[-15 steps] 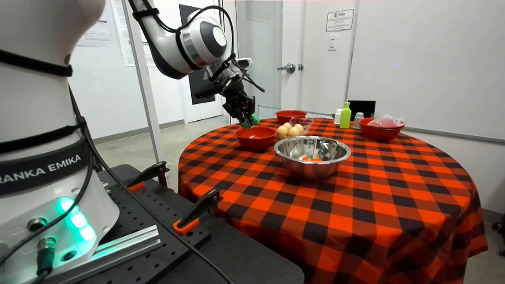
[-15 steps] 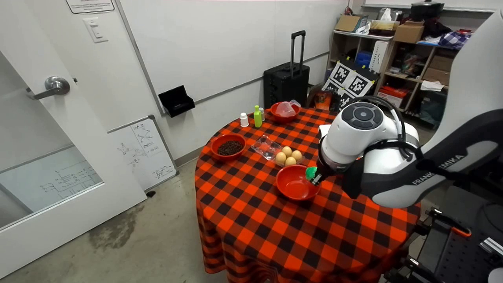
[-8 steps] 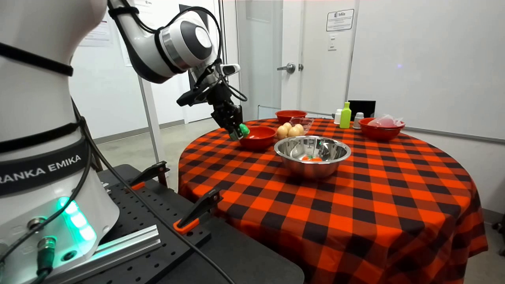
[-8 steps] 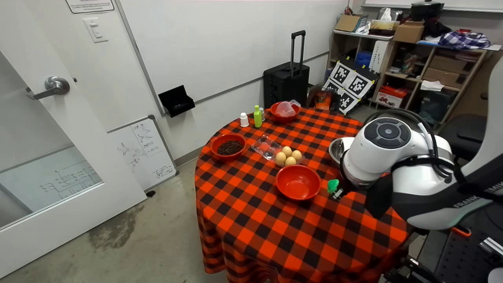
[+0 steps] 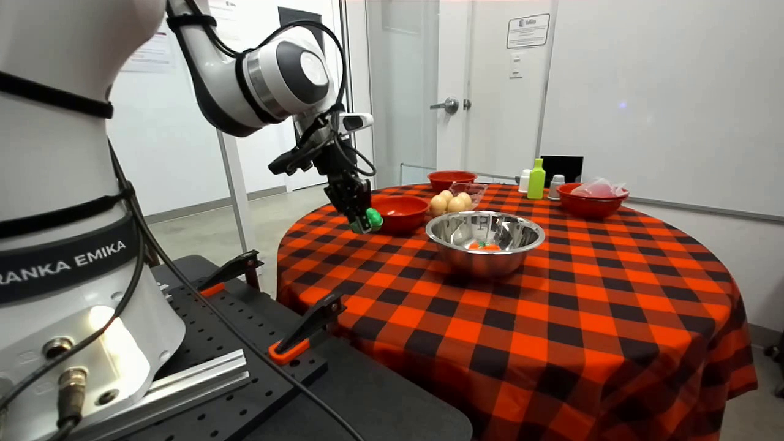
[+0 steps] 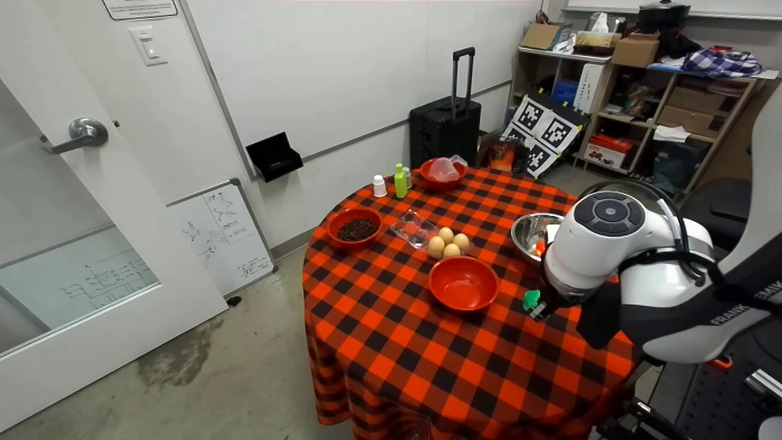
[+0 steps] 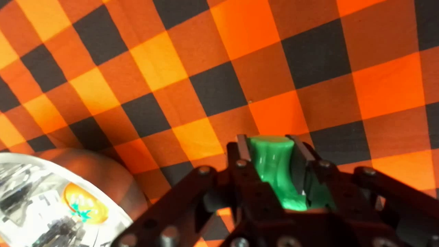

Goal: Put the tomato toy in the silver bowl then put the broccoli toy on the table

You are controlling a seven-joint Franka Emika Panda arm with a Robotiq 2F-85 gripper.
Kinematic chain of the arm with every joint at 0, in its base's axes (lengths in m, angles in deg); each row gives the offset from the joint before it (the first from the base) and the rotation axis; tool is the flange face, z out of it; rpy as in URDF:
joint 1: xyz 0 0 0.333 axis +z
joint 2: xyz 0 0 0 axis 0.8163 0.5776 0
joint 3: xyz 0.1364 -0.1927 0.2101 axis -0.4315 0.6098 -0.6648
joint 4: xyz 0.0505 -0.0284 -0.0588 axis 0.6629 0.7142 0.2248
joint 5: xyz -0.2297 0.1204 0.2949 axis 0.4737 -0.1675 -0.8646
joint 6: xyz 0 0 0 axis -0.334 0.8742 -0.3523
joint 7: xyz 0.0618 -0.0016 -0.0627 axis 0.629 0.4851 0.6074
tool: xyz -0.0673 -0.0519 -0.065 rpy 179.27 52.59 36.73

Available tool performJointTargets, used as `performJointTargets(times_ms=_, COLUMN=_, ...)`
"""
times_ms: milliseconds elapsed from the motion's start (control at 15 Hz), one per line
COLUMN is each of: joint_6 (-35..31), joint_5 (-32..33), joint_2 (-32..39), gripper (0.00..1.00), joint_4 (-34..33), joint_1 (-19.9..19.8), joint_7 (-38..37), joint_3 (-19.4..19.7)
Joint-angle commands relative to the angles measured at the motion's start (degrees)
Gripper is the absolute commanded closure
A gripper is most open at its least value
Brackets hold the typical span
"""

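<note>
In the wrist view, the left and bottom edges cut off the silver bowl [image 7: 101, 175], and the gripper [image 7: 270, 141] covers part of the broccoli toy [image 7: 272, 162]. In an exterior view, the bowl's near rim hides the underside of the tomato toy [image 5: 489, 247]. In an exterior view, the arm [image 6: 660, 281] blocks part of that bowl, the dark bits [image 6: 358, 230] in a red bowl [image 6: 352, 245] are too small to identify, and the bottom edge crops the table [image 6: 403, 348].

In an exterior view, the gripper [image 6: 537, 311] holds the broccoli toy [image 6: 530, 299]; 4 eggs [image 6: 451, 250] lie left of it; beyond it, the silver bowl [image 6: 524, 233] apparently contains the tomato toy [image 6: 540, 248].
</note>
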Motion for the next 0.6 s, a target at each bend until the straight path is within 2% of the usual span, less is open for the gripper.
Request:
performJointTargets(times_ms=0, joint_6=-0.8, joint_5=-2.5, joint_2=-1.2, gripper=0.93, joint_4=0.0, joint_1=-9.6, joint_7=1.9, joint_3=-8.0)
performJointTargets(times_ms=267, joint_6=-2.2, joint_5=-5.6, joint_2=0.2, gripper=0.93, joint_4=-1.8, joint_1=-23.6, joint_7=3.8, joint_3=-20.7)
performJointTargets(times_ms=467, joint_6=-3.2, joint_5=-11.2, joint_2=2.2, gripper=0.93, joint_4=-4.1, joint_1=-31.6, joint_7=8.1, joint_3=-29.0)
performJointTargets(times_ms=533, joint_6=-3.4, joint_5=-12.1, joint_2=2.9, gripper=0.47, joint_4=-4.9, joint_1=-33.7, joint_7=9.0, joint_3=-31.0)
